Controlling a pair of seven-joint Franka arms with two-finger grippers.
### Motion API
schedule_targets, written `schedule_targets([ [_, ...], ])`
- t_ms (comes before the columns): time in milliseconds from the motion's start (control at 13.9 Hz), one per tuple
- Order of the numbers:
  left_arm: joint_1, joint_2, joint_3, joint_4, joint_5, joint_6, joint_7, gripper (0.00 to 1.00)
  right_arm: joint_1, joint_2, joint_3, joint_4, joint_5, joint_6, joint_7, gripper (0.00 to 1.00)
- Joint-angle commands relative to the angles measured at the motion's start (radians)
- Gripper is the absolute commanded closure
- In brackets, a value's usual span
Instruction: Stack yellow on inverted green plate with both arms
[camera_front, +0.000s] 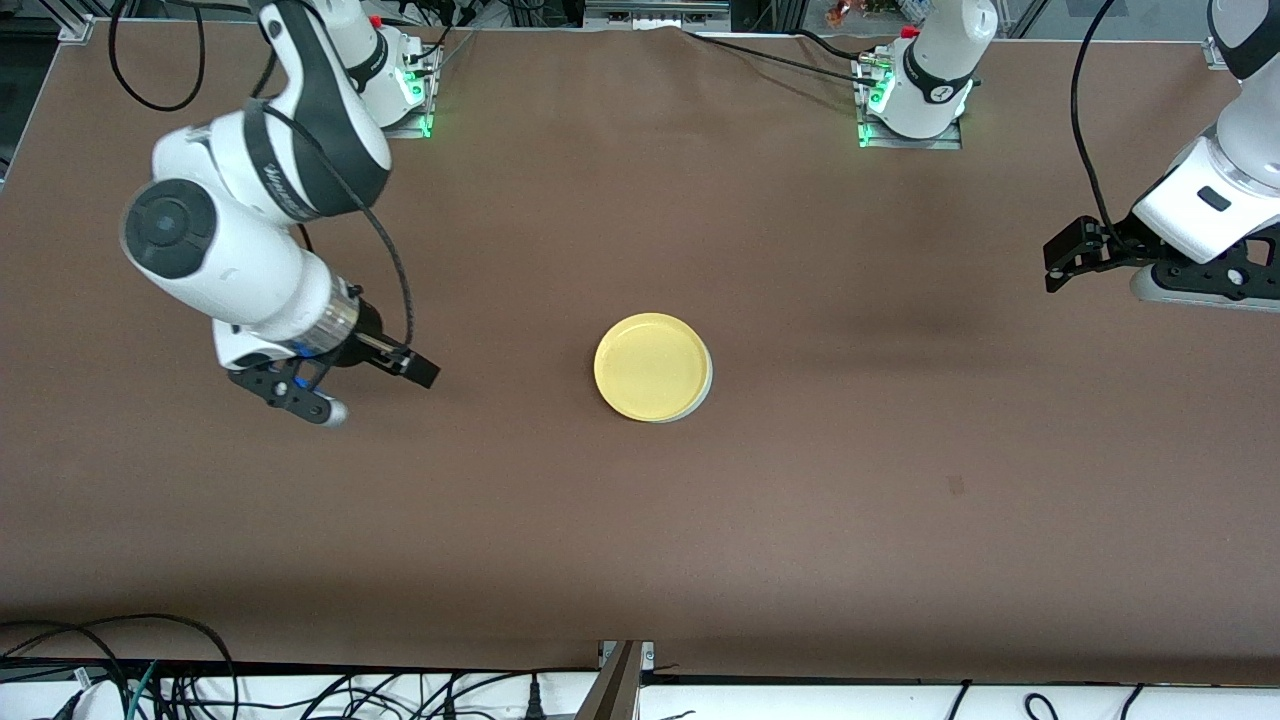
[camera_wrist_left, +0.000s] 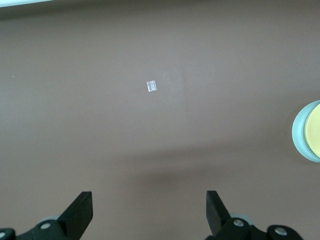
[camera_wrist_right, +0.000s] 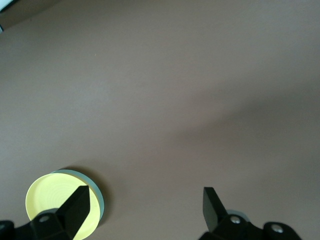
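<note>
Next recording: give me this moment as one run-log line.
stack: yellow plate on green plate, mid-table | left tool: open, empty, over left arm's table end | right tool: open, empty, beside stack

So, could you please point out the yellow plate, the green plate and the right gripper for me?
yellow plate (camera_front: 650, 365), front view, middle of its flat face.
green plate (camera_wrist_left: 298, 131), left wrist view, the rim showing around the yellow one.
right gripper (camera_front: 385, 390), front view, midway between its open fingertips.

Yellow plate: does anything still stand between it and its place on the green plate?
Nothing visible does. The yellow plate already lies on the green plate, whose rim peeks out beneath it. The right pincer and the left pincer are both open over bare table, apart from the stack.
</note>
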Motion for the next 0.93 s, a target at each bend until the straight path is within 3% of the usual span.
schedule_targets([
  [0, 0.011, -0.013, -0.013, 0.003, 0.022, -0.018, 0.014, 0.0, 0.006, -0.104, -0.06, -0.019, -0.009, -0.119, -0.04, 0.0],
  [216, 0.011, -0.013, -0.013, 0.003, 0.022, -0.018, 0.014, 0.0, 0.006, -0.209, -0.135, -0.019, -0.001, -0.282, -0.16, 0.0],
  [359, 0.01, -0.013, -0.014, 0.005, 0.022, -0.018, 0.014, 0.0, -0.028, -0.29, -0.14, -0.086, -0.001, -0.319, -0.276, 0.0],
  [575, 0.01, -0.011, -0.014, 0.005, 0.022, -0.018, 0.014, 0.0, -0.073, -0.301, -0.116, -0.112, -0.004, -0.316, -0.45, 0.0],
  [790, 0.01, -0.013, -0.014, 0.005, 0.022, -0.018, 0.014, 0.0, -0.184, -0.324, -0.002, -0.186, -0.009, -0.241, -0.565, 0.0],
  [862, 0.01, -0.013, -0.014, 0.005, 0.022, -0.018, 0.014, 0.0, -0.189, -0.33, 0.004, -0.203, -0.015, -0.232, -0.589, 0.0],
])
